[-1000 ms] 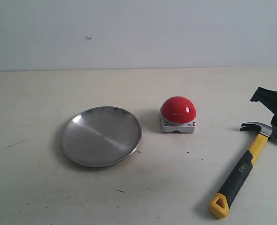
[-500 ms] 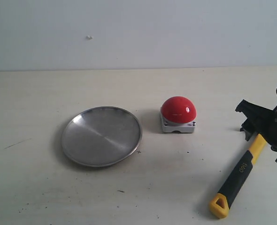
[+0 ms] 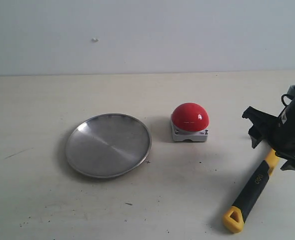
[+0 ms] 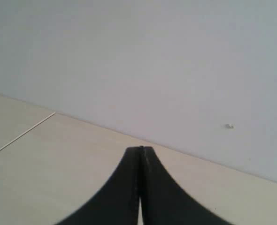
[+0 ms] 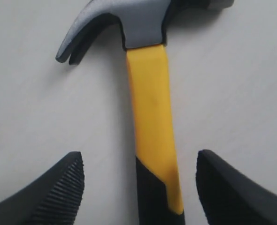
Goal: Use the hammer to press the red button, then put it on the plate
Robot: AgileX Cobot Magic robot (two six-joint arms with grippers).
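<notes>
two grippers, only one near the task things. right gripper (image 3: 275,145) sits low over the hammer (image 3: 251,192) at the right side of the worktop (image 3: 177,210), jaws spread wide and gripping nothing. right wrist view: the ribbed fingers (image 5: 65,185) stand either side of the handle, about where the yellow neck meets the black grip, with a gap on each side. hammer lies flat on the worktop, head end hidden under the gripper in the exterior view, yellow looped end toward the near edge, yellow lettering on the black grip. red button (image 3: 189,117) sits on its grey base mid-worktop, well apart from the hammer. plate (image 3: 108,145) lies left of the button, near but not touching. left gripper (image 4: 139,154): jaws pressed together, holding nothing, above the worktop and facing a pale wall (image 4: 152,56).
</notes>
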